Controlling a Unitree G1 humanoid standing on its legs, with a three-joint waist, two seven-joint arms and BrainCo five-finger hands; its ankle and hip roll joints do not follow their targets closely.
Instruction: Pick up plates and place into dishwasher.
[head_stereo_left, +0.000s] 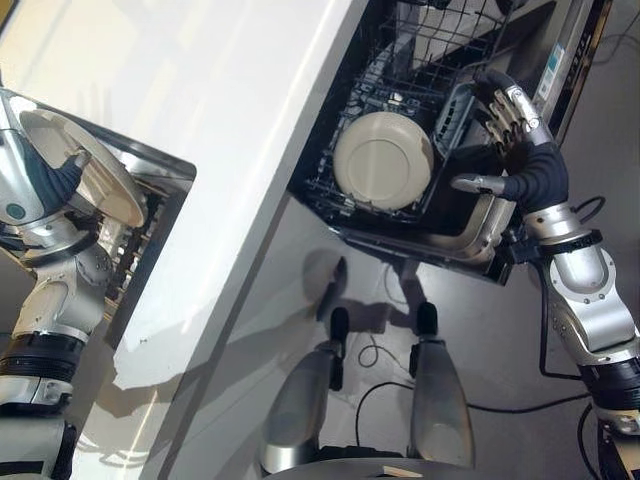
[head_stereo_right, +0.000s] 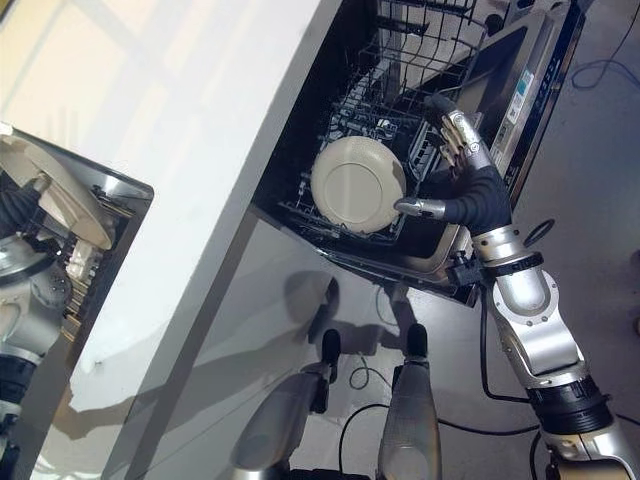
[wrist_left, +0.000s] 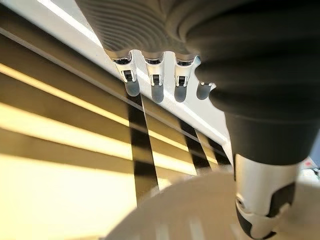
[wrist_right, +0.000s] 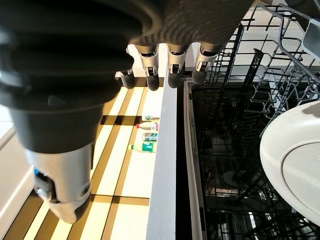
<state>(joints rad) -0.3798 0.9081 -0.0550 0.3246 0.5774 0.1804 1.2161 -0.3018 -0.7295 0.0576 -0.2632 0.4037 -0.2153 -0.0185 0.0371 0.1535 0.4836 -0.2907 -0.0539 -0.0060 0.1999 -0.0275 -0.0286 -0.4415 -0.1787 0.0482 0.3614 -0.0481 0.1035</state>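
A cream plate (head_stereo_left: 383, 160) lies face up in the lower rack (head_stereo_left: 340, 205) of the open dishwasher. My right hand (head_stereo_left: 520, 150) hovers just to its right with straight fingers and an outstretched thumb (head_stereo_left: 470, 183), holding nothing; the same plate (wrist_right: 295, 160) appears past that hand in the right wrist view. At the far left my left hand (head_stereo_left: 50, 180) is open at a second cream plate (head_stereo_left: 85, 170) tilted above the sink. Its thumb (wrist_left: 260, 210) presses on that plate's face (wrist_left: 190, 215) and its fingers are straight.
A white countertop (head_stereo_left: 250, 100) runs diagonally between the sink (head_stereo_left: 150, 225) at left and the dishwasher at right. The dishwasher's door (head_stereo_left: 470, 240) hangs open below the rack, and an upper wire rack (head_stereo_left: 440, 30) juts out above it. Small bottles (wrist_right: 146, 135) stand on the countertop.
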